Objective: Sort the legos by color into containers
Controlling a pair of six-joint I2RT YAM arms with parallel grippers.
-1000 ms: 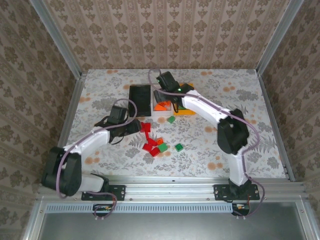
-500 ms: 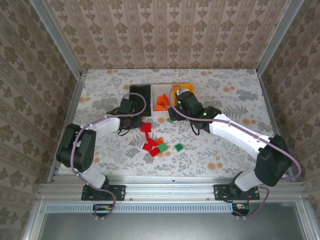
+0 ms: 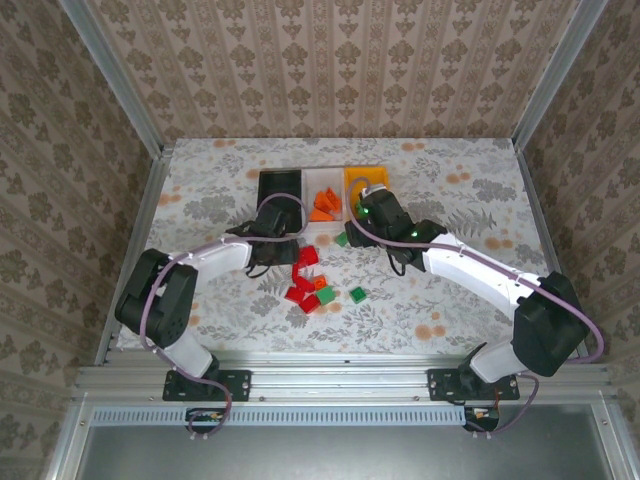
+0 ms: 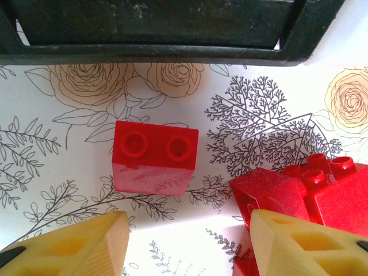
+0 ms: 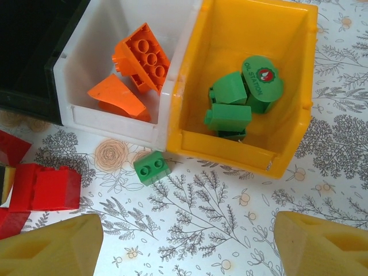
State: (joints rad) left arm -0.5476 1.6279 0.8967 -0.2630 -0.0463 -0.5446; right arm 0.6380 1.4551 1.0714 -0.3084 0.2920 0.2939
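Note:
Three joined containers stand at the back: black (image 3: 280,188), white (image 3: 323,186) and yellow (image 3: 366,178). In the right wrist view the white bin (image 5: 115,123) holds orange legos (image 5: 144,57) and the yellow bin (image 5: 230,150) holds green legos (image 5: 229,115). A loose green lego (image 5: 152,167) lies just in front of them. My right gripper (image 5: 187,253) stands open above the table there, nothing between its fingers. My left gripper (image 4: 190,247) is open too, low over the table near the black bin (image 4: 155,54). A red lego (image 4: 154,155) lies ahead of it, apart from both fingers, more red legos (image 4: 299,190) beside its right finger.
A small heap of red legos (image 3: 303,280) with an orange and a green one mixed in lies mid-table. Another green lego (image 3: 357,294) sits alone to its right. Aluminium rails border the floral table at the left, right and front.
My right gripper has drawn back from over the bins to the table just in front of them. My left gripper has moved a little sideways and down near the black bin's front.

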